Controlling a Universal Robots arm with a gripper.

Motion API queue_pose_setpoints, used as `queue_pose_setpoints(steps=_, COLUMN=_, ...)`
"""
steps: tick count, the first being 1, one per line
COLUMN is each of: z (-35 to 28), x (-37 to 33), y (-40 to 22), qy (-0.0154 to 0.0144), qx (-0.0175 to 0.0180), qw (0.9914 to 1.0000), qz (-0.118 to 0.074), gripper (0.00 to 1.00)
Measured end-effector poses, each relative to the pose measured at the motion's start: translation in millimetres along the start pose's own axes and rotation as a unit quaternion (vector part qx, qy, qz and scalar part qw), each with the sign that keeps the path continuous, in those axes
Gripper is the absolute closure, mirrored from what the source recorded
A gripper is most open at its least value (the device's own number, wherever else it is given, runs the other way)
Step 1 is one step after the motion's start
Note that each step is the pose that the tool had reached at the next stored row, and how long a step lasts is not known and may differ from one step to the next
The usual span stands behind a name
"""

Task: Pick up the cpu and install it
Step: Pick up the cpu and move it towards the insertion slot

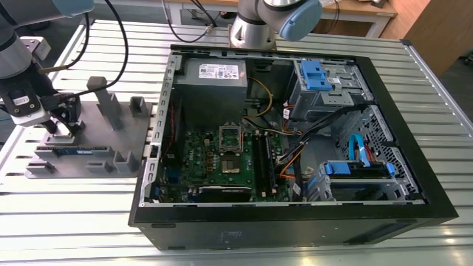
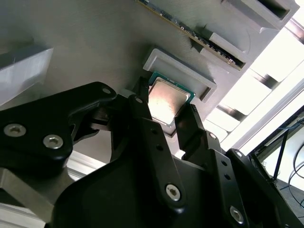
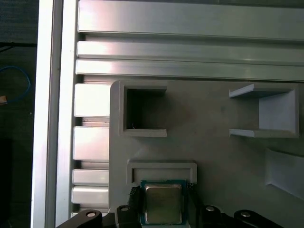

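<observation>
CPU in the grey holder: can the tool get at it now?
Likely yes: the tool is right at the cpu, which lies face-up in the grey holder with the tool's fingers around it.

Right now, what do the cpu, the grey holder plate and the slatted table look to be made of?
The cpu: silvery metal lid with a soft, dull glare, on a thin green board edge. The grey holder plate: uniform matte grey with no shine, probably plastic, possibly printed. The slatted table: likely aluminium profile, judging by its bright satin sheen and long straight grooves.
</observation>
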State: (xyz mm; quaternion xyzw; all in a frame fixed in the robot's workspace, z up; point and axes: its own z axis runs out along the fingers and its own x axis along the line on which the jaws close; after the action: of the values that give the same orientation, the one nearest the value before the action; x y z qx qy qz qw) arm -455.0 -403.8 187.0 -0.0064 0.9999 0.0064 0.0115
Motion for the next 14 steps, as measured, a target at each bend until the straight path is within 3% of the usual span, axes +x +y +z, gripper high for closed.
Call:
queue_pose_setpoints(steps=6, z=-1.0, x=0.0, y=0.0, qy=0.0001, qx=0.0001, qw=1.0, qz=0.0, gripper=0.53)
queue_pose_setpoints(steps=14, z=-14.2, x=-0.3, y=0.2, qy=0.0, qx=0.0, qw=1.0, qz=0.0, gripper=0.53)
